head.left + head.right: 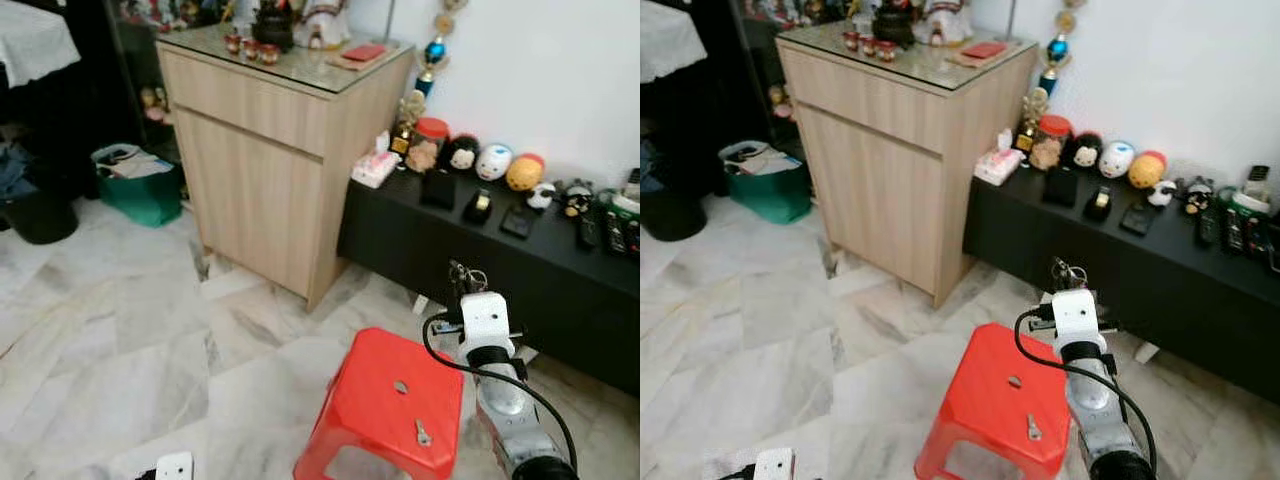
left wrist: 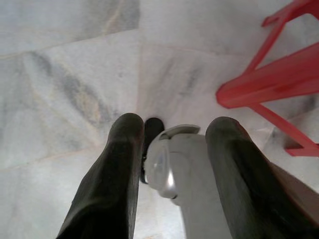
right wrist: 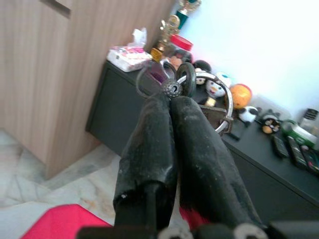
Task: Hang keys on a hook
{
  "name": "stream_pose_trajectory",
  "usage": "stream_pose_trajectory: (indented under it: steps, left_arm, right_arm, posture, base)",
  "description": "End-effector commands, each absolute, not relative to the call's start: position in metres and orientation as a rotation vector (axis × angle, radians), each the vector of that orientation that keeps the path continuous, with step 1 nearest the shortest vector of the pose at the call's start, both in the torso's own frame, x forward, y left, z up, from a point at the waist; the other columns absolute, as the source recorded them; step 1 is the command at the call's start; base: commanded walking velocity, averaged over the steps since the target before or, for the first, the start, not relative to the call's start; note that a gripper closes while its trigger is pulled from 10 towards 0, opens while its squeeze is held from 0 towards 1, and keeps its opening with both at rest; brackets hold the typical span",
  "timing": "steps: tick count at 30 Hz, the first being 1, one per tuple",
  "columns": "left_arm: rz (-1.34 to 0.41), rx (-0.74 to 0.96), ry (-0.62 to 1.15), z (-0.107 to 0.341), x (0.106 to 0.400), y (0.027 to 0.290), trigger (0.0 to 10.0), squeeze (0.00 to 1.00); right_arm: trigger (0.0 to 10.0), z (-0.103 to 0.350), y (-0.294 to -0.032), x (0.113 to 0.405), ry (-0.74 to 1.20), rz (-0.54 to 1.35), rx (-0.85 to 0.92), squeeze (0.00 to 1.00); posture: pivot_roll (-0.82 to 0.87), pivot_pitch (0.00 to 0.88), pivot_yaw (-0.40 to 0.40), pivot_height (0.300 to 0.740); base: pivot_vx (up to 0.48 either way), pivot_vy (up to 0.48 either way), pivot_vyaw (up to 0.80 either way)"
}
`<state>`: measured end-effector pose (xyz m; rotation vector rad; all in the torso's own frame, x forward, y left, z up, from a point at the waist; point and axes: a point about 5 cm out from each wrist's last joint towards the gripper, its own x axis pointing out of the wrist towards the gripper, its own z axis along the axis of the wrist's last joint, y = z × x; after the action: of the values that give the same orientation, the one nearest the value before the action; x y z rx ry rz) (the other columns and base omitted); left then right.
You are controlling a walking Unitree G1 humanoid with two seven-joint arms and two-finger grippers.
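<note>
Right tool [image 3: 172, 97] clenched on keys [image 3: 199, 92].
Raised above red stool [image 1: 390, 405], apparently facing black bench [image 1: 520, 270]; left tool [image 2: 172, 164] released.

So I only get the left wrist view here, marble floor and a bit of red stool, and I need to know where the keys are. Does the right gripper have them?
Observer: Yes, the right gripper is shut on the keys, raised beyond the red stool.
Operator: Anything lying on that stool?
Observer: One small metal piece on its seat, maybe a key; too small to be sure.
Operator: What is ahead of the right arm?
Observer: A low black cabinet with figurines and remotes on top.
</note>
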<state>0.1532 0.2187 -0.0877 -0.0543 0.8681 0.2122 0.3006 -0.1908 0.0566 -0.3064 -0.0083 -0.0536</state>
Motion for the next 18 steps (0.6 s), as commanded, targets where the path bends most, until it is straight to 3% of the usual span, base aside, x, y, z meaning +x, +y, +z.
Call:
stream_pose_trajectory:
  steps: [1,13,18]
  left_arm:
    - [0.204,-0.069,0.892,-0.0911,0.1479,0.2139,10.0,0.00]
    - [0.207,-0.075,0.892,-0.0912,0.1477,0.2138,10.0,0.00]
    - [0.207,-0.067,0.896,-0.0913,0.1475,0.2141,10.0,0.00]
  right_arm:
    - [10.0,0.0641,-0.1942,0.3034,-0.044,-0.063,-0.307,0.00]
    - [10.0,0.0641,-0.1953,0.3039,-0.041,-0.074,-0.311,0.00]
    - [10.0,0.0643,-0.1960,0.3046,-0.039,-0.085,-0.312,0.00]
  posture:
    - [0.08,0.000,-0.140,0.718]
    - [0.08,0.000,-0.138,0.718]
    - [0.08,0.000,-0.137,0.718]
  base:
    - [-0.360,0.000,0.00]
    - [-0.309,0.000,0.00]
    - [0.000,0.000,0.00]
